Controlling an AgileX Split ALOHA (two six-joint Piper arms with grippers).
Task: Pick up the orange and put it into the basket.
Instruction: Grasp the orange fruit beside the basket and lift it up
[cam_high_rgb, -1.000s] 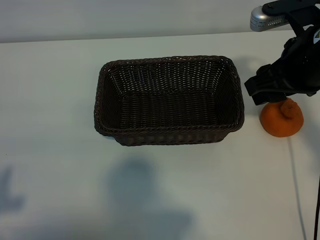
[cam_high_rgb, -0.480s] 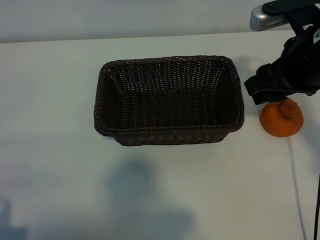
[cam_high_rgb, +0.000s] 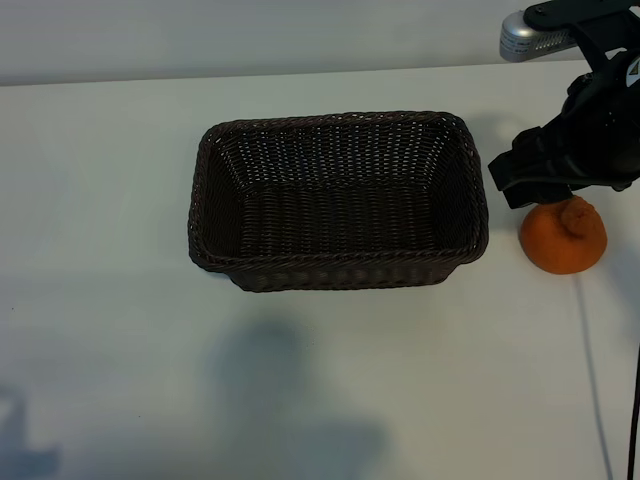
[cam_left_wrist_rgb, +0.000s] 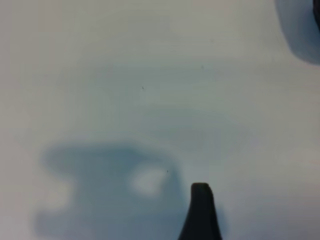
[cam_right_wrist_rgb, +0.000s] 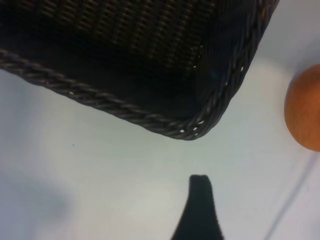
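Exterior view: right claw (cam_high_rgb: 520, 185) hangs released between basket (cam_high_rgb: 338, 268) rim and orange (cam_high_rgb: 558, 242).

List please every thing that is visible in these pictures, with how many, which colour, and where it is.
basket: one, dark brown wicker, middle of the table, nothing inside.
orange: one, bright orange, on the table right of the basket, apart from it.
shadow line: one, grey, runs along the table below the orange.
table: one, white, under everything.
right gripper: one, black, just above the orange, holds nothing.
left gripper: one, black fingertip only, over bare table.
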